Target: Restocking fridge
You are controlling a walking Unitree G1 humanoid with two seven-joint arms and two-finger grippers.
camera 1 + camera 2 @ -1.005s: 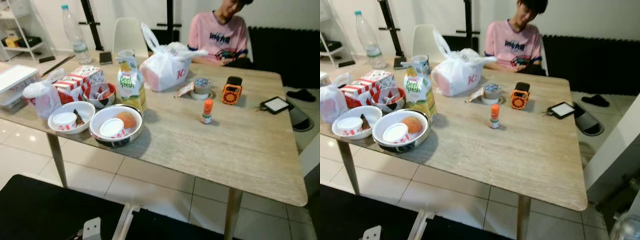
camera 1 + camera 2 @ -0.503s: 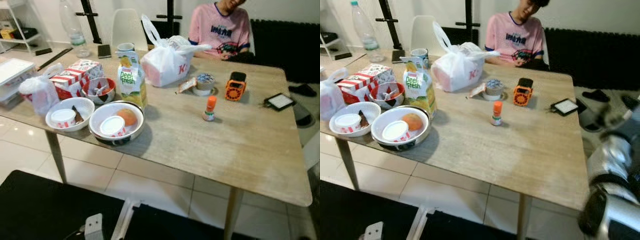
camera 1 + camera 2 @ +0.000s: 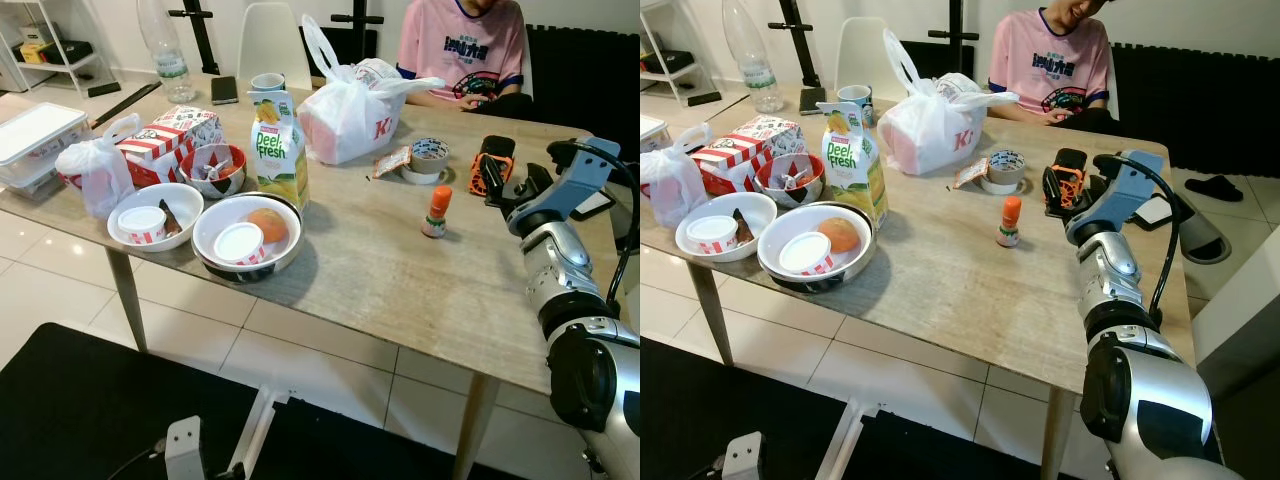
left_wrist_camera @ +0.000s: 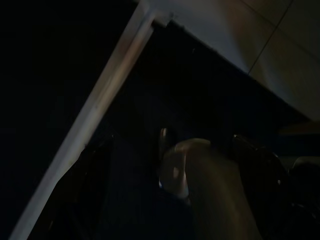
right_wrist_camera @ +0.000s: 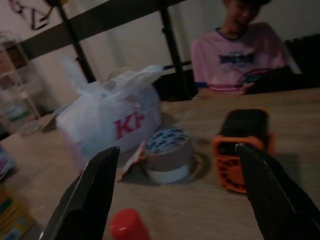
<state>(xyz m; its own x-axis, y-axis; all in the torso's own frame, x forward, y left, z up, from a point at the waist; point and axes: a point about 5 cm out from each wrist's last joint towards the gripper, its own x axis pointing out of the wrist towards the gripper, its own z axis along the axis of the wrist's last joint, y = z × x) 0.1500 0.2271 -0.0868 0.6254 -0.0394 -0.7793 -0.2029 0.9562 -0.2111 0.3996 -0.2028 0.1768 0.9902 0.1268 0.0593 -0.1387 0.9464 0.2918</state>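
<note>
Now the juice carton (image 3: 277, 147) stands upright left of the table's middle, just behind a steel bowl (image 3: 246, 237) that holds an orange (image 3: 266, 224) and a small lidded tub (image 3: 240, 243). Left of that bowl sits a white bowl (image 3: 155, 215) with another tub, and behind these are a red bowl (image 3: 212, 170), a striped red-and-white box (image 3: 168, 136) and a knotted plastic bag (image 3: 95, 175). Farther back, a mug (image 3: 267, 83) and a large white bag (image 3: 350, 112) stand near the far edge of the table (image 3: 400, 270). Right of the carton, well apart from it, are an orange-capped bottle (image 3: 435, 212), a tape roll (image 3: 429, 157) and an orange gadget (image 3: 492, 165). The right gripper (image 5: 175, 195) hovers above the table on the right, jaws wide apart and holding nothing, pointing at the tape roll and gadget. The left arm hangs idle in shade; I cannot tell how its jaws stand. A person in a pink shirt (image 3: 460, 50) sits at the far side.
</note>
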